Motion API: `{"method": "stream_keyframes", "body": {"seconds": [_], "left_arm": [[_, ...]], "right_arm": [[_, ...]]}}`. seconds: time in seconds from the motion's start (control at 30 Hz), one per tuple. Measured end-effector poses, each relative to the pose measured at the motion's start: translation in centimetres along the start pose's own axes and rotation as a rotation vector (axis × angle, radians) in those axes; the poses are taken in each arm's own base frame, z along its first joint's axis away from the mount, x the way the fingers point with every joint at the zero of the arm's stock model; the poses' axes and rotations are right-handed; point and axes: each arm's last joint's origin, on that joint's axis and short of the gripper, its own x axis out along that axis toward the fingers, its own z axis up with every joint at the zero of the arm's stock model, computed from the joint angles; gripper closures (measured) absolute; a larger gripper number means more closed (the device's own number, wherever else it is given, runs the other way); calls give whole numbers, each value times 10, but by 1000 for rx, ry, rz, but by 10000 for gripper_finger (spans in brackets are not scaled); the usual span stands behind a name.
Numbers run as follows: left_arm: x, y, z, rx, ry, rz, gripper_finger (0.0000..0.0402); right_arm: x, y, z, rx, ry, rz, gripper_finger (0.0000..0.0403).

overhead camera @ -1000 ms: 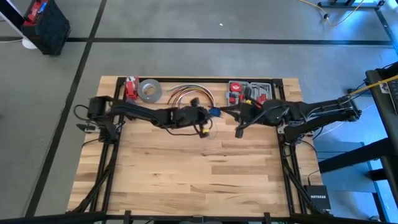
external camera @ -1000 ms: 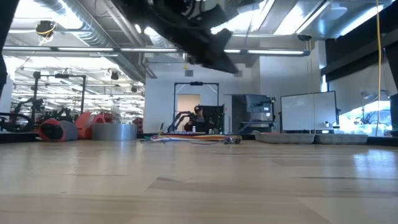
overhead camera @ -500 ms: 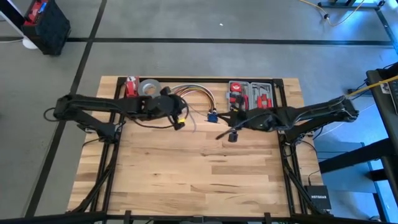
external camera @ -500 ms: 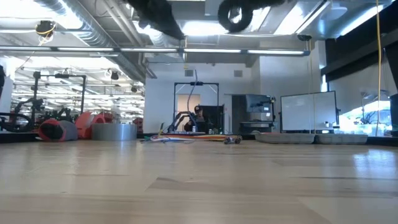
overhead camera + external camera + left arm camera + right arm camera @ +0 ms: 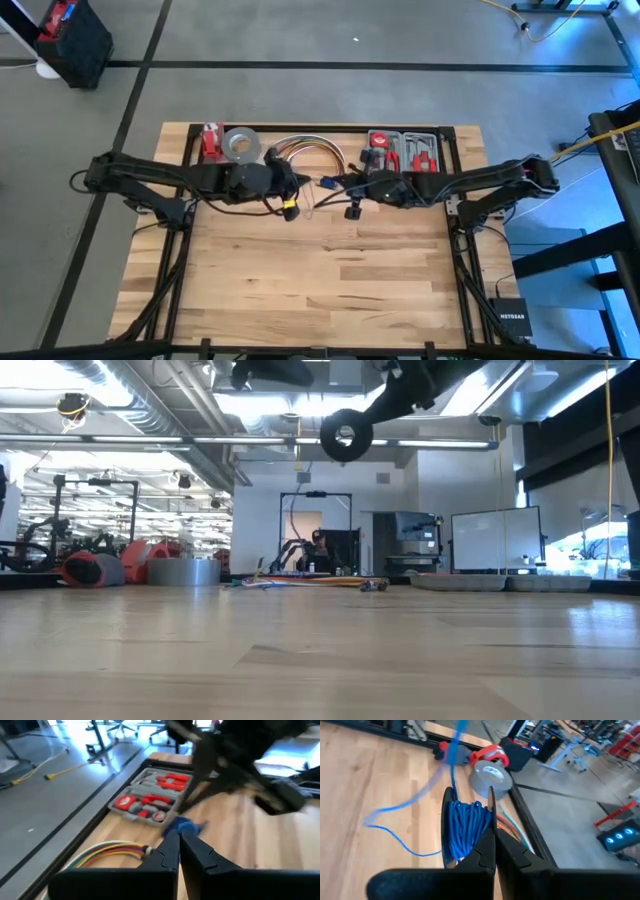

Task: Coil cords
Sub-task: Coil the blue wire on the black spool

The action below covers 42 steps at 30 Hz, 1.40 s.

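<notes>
1. High view: both arms reach toward the middle of the worktop (image 5: 320, 280), near its 12 o'clock edge. The left gripper (image 5: 292, 197) sits at about 11 o'clock from the worktop's centre, the right gripper (image 5: 352, 192) at about 12 o'clock. Between them lies the cords (image 5: 326, 184), seen here as a small blue spot with a thin strand trailing off. At the 12 o'clock edge stand a roll of grey tape (image 5: 240, 145), a bundle of coloured cables (image 5: 305, 148) and an open tool case (image 5: 403, 149).

2. Low view: the arms hang high above the worktop (image 5: 320, 660); a dark round part shows near the top. Whether the fingers are parted cannot be told here. The grey tape (image 5: 183, 571) and the coloured cables (image 5: 300, 582) lie far back.

3. Left wrist view: the left gripper (image 5: 179, 837) has its fingers (image 5: 170, 851) clenched together, tips touching. The blue coil of the cords (image 5: 184, 827), on the spool held by the right gripper, lies just beyond the tips; whether the tips pinch it cannot be told. The tool case (image 5: 152, 800) lies farther off and the coloured cables (image 5: 112, 852) just beside the fingers.

4. Right wrist view: the right gripper (image 5: 491, 827) is closed, with a blue coil of the cords (image 5: 466, 827) wound on a black spool held at the fingertips. A loose strand runs from the coil out over the worktop (image 5: 365, 780), and another rises toward the grey tape (image 5: 491, 775).
</notes>
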Motion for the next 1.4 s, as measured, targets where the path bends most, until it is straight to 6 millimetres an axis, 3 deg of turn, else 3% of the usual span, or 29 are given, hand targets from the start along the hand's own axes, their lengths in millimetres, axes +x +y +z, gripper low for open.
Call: {"method": "stream_keyframes", "body": {"seconds": [0.33,0.53,0.7,0.93,1.4], "left_arm": [[7,20,1,-52,8,105,401],[8,22,6,-83,-43,113,402],[3,7,16,-88,-144,9,401],[0,-16,13,-69,-149,-66,401],[40,-39,-12,-15,-67,-57,401]], "right_arm": [[4,5,-2,-15,7,44,401],[6,5,-3,-21,15,39,401],[10,5,-2,-4,11,-40,401],[15,1,10,78,-127,-80,401],[10,-3,23,138,-264,-34,401]]}}
